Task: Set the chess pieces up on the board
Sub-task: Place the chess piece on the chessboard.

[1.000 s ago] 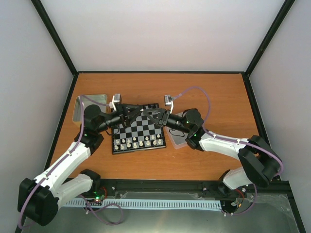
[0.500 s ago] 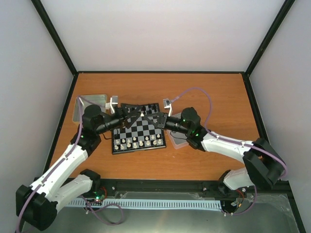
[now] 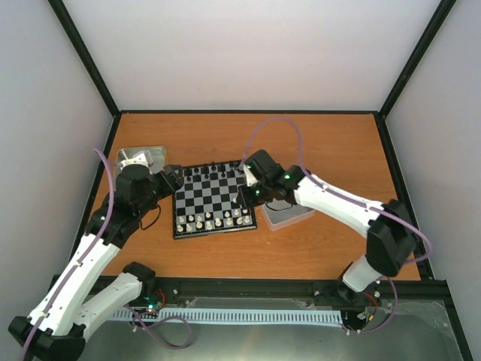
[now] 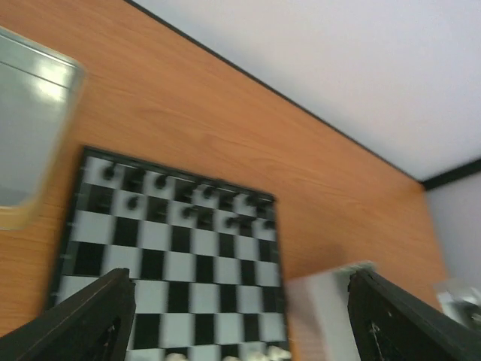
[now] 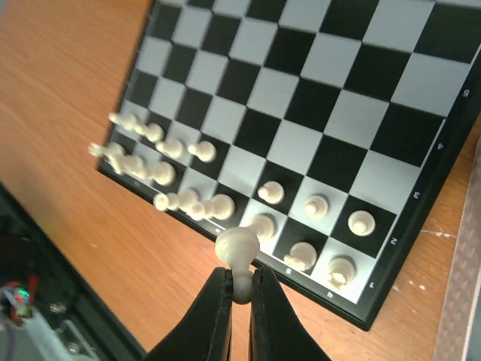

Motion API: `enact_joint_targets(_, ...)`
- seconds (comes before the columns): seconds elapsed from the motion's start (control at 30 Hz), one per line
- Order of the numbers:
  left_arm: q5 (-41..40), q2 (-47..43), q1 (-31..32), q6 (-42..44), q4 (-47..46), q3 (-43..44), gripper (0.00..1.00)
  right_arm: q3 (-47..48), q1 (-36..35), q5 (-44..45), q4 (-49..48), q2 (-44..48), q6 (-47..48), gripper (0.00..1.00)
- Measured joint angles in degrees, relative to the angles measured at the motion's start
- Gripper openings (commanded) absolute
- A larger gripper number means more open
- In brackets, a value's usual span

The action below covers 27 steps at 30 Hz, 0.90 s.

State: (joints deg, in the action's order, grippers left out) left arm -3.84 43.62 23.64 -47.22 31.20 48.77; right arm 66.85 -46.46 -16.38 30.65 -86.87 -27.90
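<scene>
Left hand withdrawn off board, spread wide, empty; right hand clamped on cream piece.

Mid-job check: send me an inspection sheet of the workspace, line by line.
Surface: wooden table, orange-brown.
Job's things: board central; white pieces on its near rows, black pieces on far rows.
Clutter: metal tray far left; second tray right of board.
Grippers: left gripper open, empty; right gripper shut on a white piece.
Cables: lilac cable arching over right arm.
Surroundings: white walls; black frame beams; pale slotted strip with wires along the front.
</scene>
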Motion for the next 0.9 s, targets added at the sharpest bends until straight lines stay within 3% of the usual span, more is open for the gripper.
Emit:
enact_joint_targets(0.17, -10.91, -0.85, 0.0, 7.69, 6.62, 0.5, 0.8, 12.63, -3.06, 5.88, 14.82, -10.27, 4.85, 0.03)
enact_joint_targets(0.3, -15.19, -2.82, 0.0, 11.19, 8.98, 0.46, 0.8, 22.32, -4.98, 8.55, 21.62, -17.42, 6.56, 0.03)
enact_joint_targets(0.67, -17.14, -6.14, 0.0, 12.39, 10.21, -3.63, 0.83, 46.69, -7.87, 12.15, 35.54, -36.63, 8.48, 0.03)
enact_joint_targets(0.9, -17.77, -9.01, 0.0, 12.37, 10.25, -4.37, 0.84, 55.8, -9.2, 12.74, 41.51, -44.78, 9.29, 0.03)
